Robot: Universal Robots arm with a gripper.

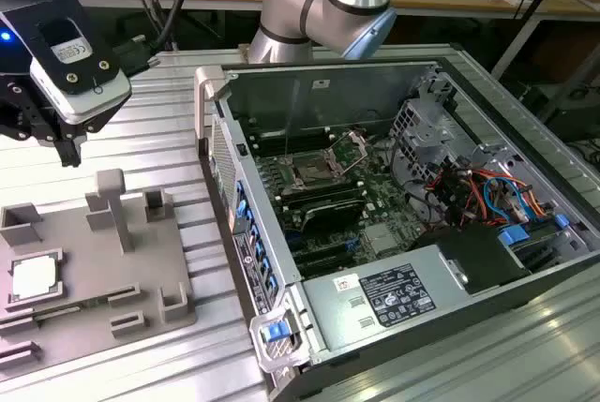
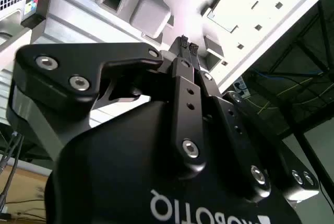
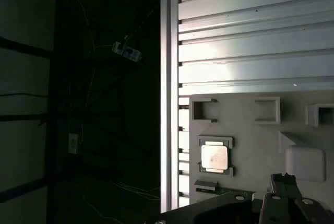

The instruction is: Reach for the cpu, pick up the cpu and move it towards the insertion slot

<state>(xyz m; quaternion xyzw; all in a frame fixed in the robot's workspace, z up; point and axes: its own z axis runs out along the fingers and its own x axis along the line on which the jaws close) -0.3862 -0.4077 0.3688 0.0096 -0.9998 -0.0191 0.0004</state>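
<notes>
The claw (image 1: 67,147), pinched narrow and empty, hangs high over the tray (image 1: 141,261), with the cpu (image 1: 35,277) below it, slightly toward the exterior view's left.

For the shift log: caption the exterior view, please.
Gripper hangs over grey tray; cpu lies in its pocket, not yet grasped.
</notes>
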